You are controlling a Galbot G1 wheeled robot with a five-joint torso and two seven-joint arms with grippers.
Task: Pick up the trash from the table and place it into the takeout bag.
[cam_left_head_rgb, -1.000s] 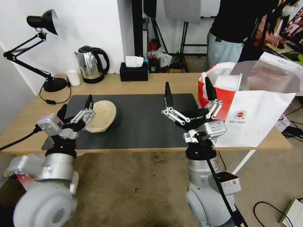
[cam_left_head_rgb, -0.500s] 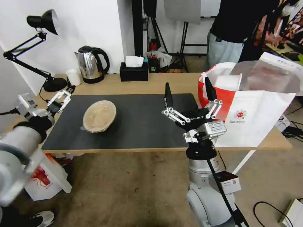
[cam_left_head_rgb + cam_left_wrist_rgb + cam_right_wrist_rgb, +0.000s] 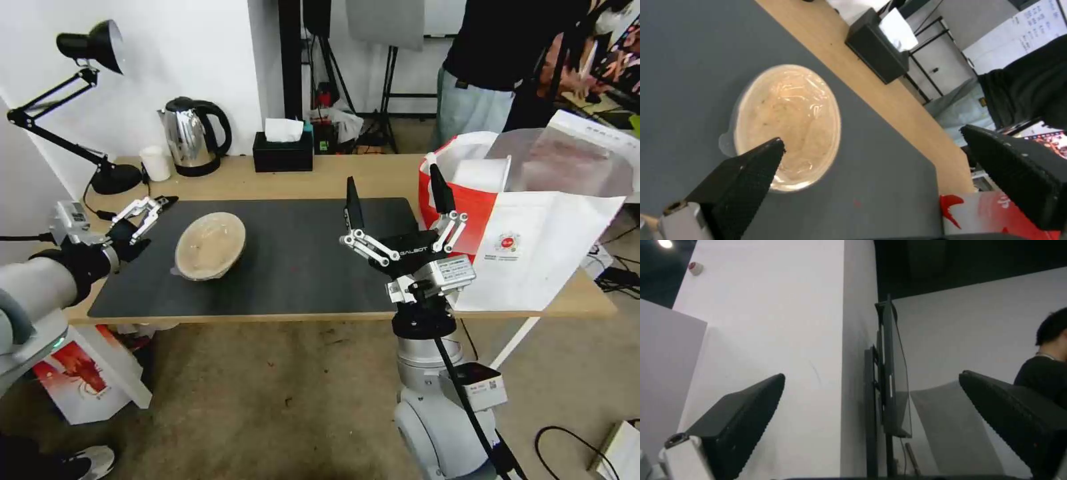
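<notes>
The left gripper (image 3: 155,208) had edged nearer, fingers spread and empty, the beige lid (image 3: 209,253) just to its right.

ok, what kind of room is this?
Probably a lab or studio set up as a desk or dining corner: light stands behind the table, a desk lamp, kettle, and loose cables on the carpet.

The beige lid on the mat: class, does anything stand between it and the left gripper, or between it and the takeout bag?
Nothing visible separates the open left gripper from the beige lid; only bare dark mat lies between. Toward the takeout bag, the right gripper stands upright and open above the mat, near the bag's side, partly in that line.
</notes>
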